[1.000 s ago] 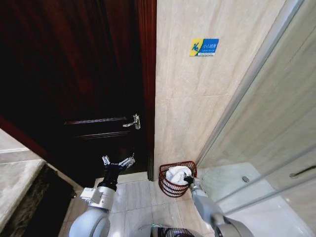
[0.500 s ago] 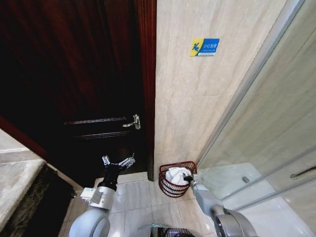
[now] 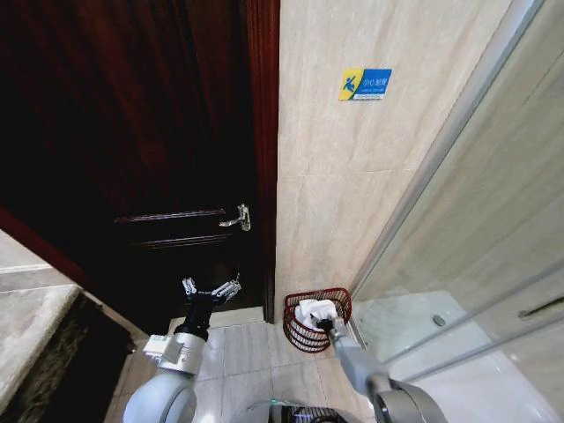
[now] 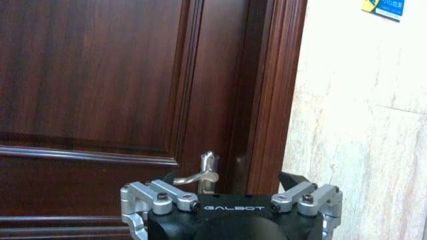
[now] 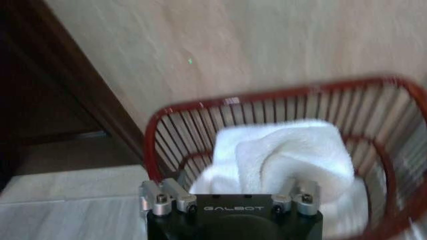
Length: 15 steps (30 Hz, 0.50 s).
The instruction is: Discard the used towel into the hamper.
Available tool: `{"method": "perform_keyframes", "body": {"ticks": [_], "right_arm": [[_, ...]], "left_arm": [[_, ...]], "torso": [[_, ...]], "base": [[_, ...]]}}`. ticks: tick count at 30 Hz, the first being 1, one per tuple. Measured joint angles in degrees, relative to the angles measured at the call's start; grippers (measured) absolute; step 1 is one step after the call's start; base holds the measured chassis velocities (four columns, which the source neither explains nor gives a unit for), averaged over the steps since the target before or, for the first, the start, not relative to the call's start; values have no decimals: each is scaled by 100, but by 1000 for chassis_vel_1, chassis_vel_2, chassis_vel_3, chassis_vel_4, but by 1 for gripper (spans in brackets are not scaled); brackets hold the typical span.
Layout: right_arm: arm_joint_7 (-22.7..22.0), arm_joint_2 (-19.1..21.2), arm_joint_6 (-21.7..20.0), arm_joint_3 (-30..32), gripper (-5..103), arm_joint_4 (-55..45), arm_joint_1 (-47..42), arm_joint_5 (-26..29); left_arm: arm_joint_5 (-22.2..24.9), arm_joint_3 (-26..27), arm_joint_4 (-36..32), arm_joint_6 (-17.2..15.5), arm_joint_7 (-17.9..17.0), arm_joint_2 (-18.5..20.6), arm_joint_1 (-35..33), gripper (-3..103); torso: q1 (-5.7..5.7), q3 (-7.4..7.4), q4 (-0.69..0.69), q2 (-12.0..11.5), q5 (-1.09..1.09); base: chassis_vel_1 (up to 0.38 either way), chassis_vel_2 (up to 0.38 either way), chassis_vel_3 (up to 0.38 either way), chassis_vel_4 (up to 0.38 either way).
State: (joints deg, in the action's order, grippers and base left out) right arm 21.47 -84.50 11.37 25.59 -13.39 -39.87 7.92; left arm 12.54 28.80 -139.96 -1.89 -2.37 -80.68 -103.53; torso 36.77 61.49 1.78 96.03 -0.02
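The hamper (image 3: pixel 304 331) is a small reddish-brown wire basket on the tiled floor, against the beige wall beside the door frame. In it lies the white towel (image 3: pixel 314 310), bunched up, with its top below the rim. My right gripper (image 3: pixel 325 326) hangs at the hamper's near rim, open, with nothing in it. The right wrist view looks past that gripper (image 5: pixel 230 192) at the folded towel (image 5: pixel 287 157) inside the red rim of the hamper (image 5: pixel 200 107). My left gripper (image 3: pixel 210 289) is held up, open and empty, in front of the dark door.
A dark wooden door (image 3: pixel 132 132) with a metal handle (image 3: pixel 239 218) stands left of the hamper. A glass shower partition (image 3: pixel 458 220) runs along the right. A stone counter edge (image 3: pixel 26 326) is at the near left. Pale floor tiles (image 3: pixel 251 361) lie between them.
My right gripper has shifted left along the hamper's near rim, away from the glass. The towel stays in the hamper. The left arm has not moved.
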Motion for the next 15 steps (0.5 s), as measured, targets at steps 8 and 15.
{"method": "perform_keyframes", "body": {"ticks": [8, 15], "right_arm": [[-1356, -34, -296, 14, 100, 136, 126, -315], [-1698, -172, -307, -16, 100, 144, 239, -224]], "left_arm": [[0, 0, 0, 0, 0, 0, 0, 100], [0, 0, 0, 0, 0, 0, 0, 100]], "torso": [[0, 0, -1, 0, 1], [0, 0, 0, 0, 1]], "base": [[0, 0, 0, 0], [0, 0, 0, 0]]}}
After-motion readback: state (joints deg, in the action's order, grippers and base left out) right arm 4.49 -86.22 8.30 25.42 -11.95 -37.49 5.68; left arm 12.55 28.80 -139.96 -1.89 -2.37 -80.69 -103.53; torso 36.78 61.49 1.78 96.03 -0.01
